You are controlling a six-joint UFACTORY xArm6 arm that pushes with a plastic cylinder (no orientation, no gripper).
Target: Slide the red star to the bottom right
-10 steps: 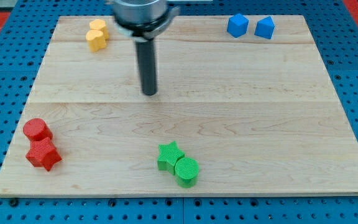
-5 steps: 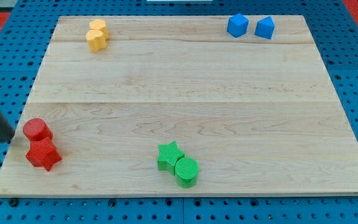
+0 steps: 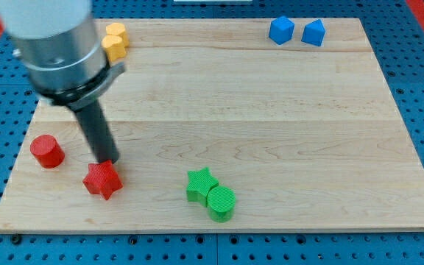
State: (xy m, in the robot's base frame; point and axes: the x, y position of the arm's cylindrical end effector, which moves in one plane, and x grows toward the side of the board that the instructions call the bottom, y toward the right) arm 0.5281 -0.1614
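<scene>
- Rod of dark colour comes down from the grey arm at the view's upper left, and my tip (image 3: 107, 160) stands at the bottom-left part of the wooden board (image 3: 271, 132); it has no jaws, so it holds nothing and only touches.
- My tip sits right at the upper edge of the red star (image 3: 102, 180), and the two seem to be in contact.
- The red star is a small block with ribbed sides and blunt points, lying flat, directly below my tip in the view.
- The red cylinder (image 3: 47, 151) stands apart, to the view's left of the star and a little higher.
- The green star (image 3: 200, 183) and the green cylinder (image 3: 221, 202) touch each other near the bottom centre, well to the star's right.
- Two yellow blocks (image 3: 114, 40) are at the top left, partly behind the arm.
- Two blue blocks (image 3: 296, 31) are at the top right.
</scene>
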